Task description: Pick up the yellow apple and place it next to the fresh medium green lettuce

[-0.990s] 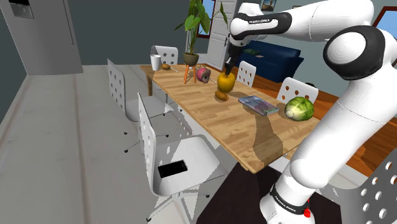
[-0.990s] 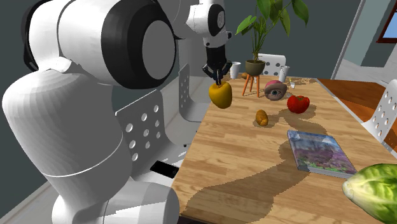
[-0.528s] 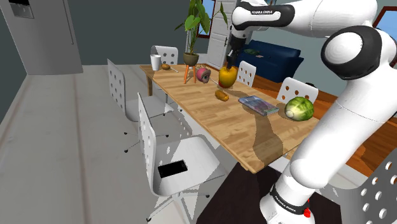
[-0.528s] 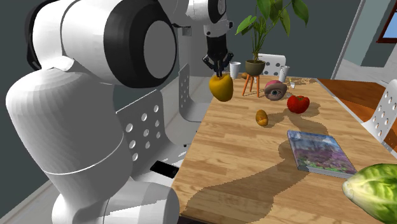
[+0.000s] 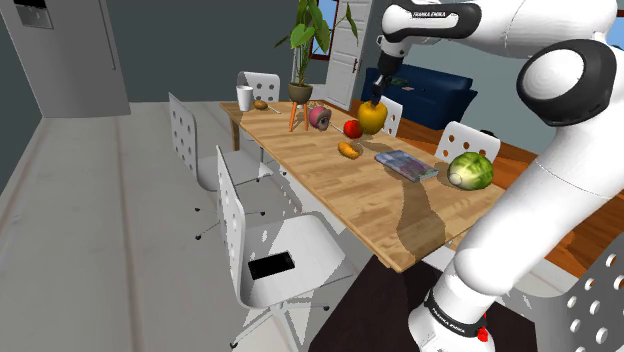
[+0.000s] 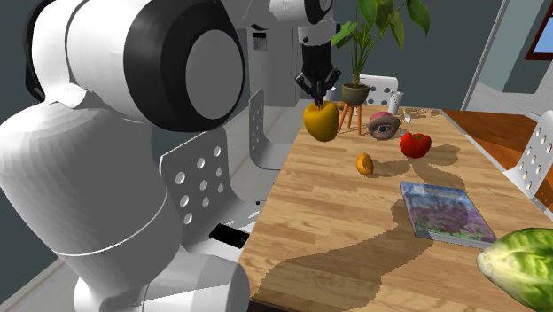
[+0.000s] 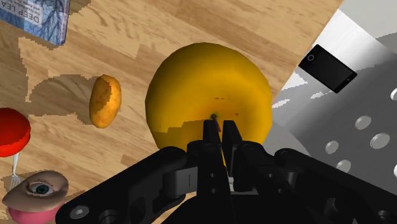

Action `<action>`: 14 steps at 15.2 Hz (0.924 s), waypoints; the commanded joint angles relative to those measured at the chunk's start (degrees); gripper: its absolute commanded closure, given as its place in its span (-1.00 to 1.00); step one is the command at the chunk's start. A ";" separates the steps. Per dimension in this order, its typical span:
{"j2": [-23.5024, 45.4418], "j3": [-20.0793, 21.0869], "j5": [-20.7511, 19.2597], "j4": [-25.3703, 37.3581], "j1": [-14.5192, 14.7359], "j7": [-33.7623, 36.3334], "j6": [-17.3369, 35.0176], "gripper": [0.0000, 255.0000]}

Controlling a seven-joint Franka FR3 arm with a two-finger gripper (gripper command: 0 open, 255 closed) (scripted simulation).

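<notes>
Now further along: the yellow apple (image 5: 372,118) hangs in the air above the wooden worktop (image 5: 330,195), carried toward the shoulder view's right since half a second ago and more so since a full second ago. It has cleared the small brown lump (image 5: 348,150) it was hovering over. A round red fruit (image 5: 352,128), which the apple hid earlier, now shows just beside the apple in that view. In the second exterior view the apple (image 6: 321,120) has likewise drifted toward the right and slightly higher.

The black claw (image 5: 376,100) points straight down, its two fingers drawn almost together and pinching the top of the apple (image 7: 207,95) at the stem, as seen from the wrist. The white arm (image 5: 560,90) rises from its stand at the shoulder view's lower right, bends high over the worktop, and runs its forearm level toward the left before the hand drops.

The green lettuce (image 5: 470,170) sits near the worktop's edge, well apart from the apple, with a book (image 5: 405,164) lying between them.
</notes>
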 commanded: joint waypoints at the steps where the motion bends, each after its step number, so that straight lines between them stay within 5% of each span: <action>1: -1.17 -1.38 -0.11 -0.94 -1.03 -2.45 0.06 1.00; 14: -4.45 -12.26 0.26 -2.68 -7.28 -19.65 0.12 1.00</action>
